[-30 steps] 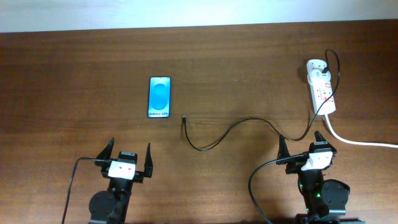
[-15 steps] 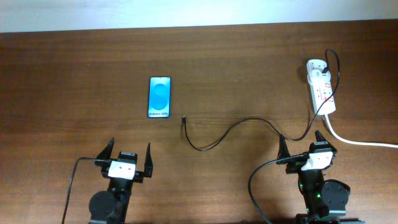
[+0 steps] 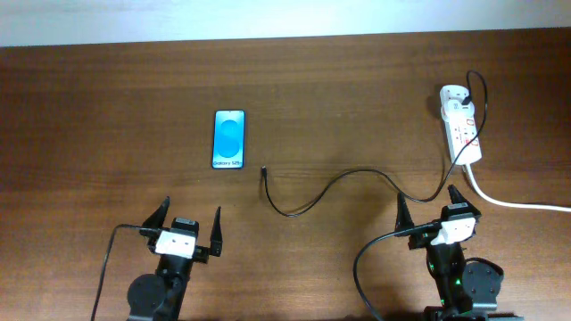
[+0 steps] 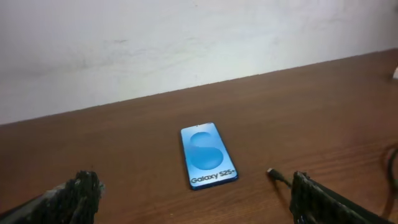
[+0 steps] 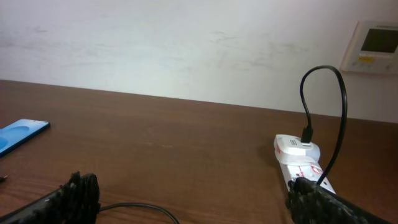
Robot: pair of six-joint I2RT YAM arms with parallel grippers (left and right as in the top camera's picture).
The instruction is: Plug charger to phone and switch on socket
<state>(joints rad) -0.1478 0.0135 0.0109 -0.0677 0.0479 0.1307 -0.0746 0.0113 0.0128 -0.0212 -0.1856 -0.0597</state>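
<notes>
The phone (image 3: 229,139) lies flat on the table with its blue screen up; it also shows in the left wrist view (image 4: 208,155) and at the left edge of the right wrist view (image 5: 18,136). The charger cable (image 3: 339,185) curves from the socket to its plug tip (image 3: 264,169), which lies loose to the right of the phone and shows in the left wrist view (image 4: 272,173). The white socket (image 3: 462,130) lies at the far right, with the charger's adapter in its far end (image 5: 297,147). My left gripper (image 3: 190,226) is open and empty, near the phone. My right gripper (image 3: 426,208) is open and empty, near the socket.
The socket's thick white cord (image 3: 517,204) runs off the right edge of the table. A white wall rises behind the table's far edge (image 4: 186,37), with a small wall panel (image 5: 372,47) on it. Each arm's own black cable (image 3: 103,267) loops beside its base.
Both grippers have shifted slightly. The left moved a little right and nearer, the right a little farther from me. The phone, charger and socket have not moved.
</notes>
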